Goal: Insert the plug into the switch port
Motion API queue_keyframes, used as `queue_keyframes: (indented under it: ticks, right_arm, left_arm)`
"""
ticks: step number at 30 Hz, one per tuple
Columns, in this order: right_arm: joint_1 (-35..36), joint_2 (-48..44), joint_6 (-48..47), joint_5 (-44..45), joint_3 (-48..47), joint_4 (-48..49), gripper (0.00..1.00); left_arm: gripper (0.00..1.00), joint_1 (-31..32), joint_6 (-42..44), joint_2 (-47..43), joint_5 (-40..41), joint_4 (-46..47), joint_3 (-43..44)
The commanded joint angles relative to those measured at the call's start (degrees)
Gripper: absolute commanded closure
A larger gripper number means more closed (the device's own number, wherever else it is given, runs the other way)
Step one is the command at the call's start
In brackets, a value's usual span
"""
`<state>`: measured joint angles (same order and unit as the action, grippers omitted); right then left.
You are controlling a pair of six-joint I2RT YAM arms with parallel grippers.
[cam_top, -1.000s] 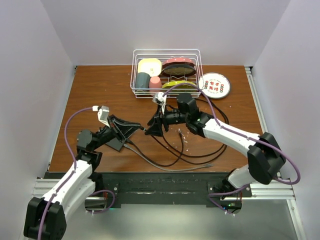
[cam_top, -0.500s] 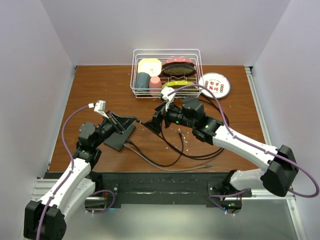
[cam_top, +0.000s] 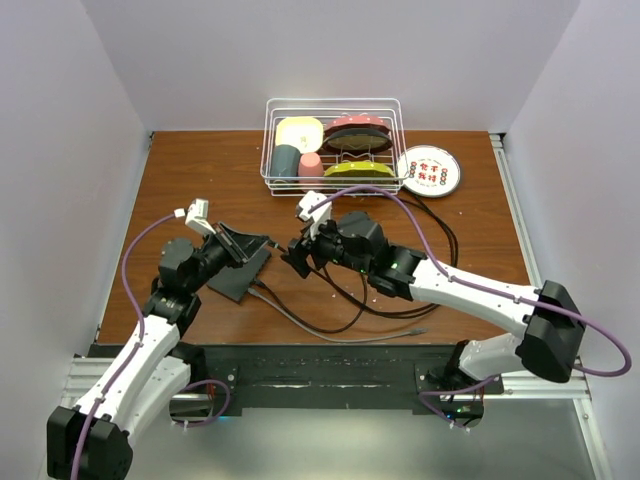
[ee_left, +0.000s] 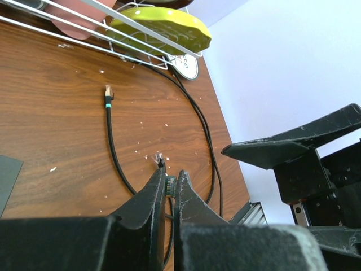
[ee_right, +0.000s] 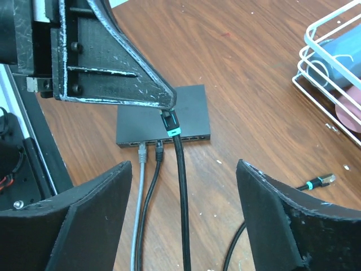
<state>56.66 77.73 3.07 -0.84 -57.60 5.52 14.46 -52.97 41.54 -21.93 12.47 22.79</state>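
Fingertips (ee_left: 157, 191) of the left gripper (ee_left: 168, 179) are pressed together on the plug (ee_right: 171, 123), a clear-tipped connector with a teal band on a black cable. In the right wrist view its long axis follows the cable, tip pointing away from that camera and over the socket edge of the switch (ee_right: 189, 110). Whether the tip touches the switch cannot be told.

The switch, a flat matte black box, lies on the wooden table (ee_right: 254, 68) in front of the left arm. In the top view its long axis runs diagonally, with the socket edge facing the right arm. A grey cable (ee_right: 138, 197) and a black cable (ee_right: 152, 192) already sit in two sockets beside the plug.

The right gripper (ee_right: 185, 169) has its jaws wide apart around the plug's cable. Compared with a second ago its wrist sits further left, while the switch lies where it did.
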Motion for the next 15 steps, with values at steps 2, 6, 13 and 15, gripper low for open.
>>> queue_keyframes:
  ticks: [2, 6, 13, 15]
  right_arm:
    - [1.25, 1.63, -0.79, 1.9, -1.28, 3.53, 0.32]
    - [2.22, 3.47, -0.7, 2.25, -2.25, 3.45, 0.48]
    - [2.93, 5.32, -0.09, 5.67, -2.86, 3.36, 0.48]
    - [2.93, 5.67, 0.44, 7.17, -3.39, 3.27, 0.48]
  left_arm:
    - [1.0, 0.31, 1.29, -0.23, 1.37, -2.09, 3.75]
    - [1.0, 0.31, 1.11, 0.21, 0.75, -1.66, 3.5]
    - [1.0, 0.31, 0.59, 0.56, -0.3, -0.25, 2.62]
    - [1.0, 0.31, 0.33, 0.3, -0.22, 0.19, 2.18]
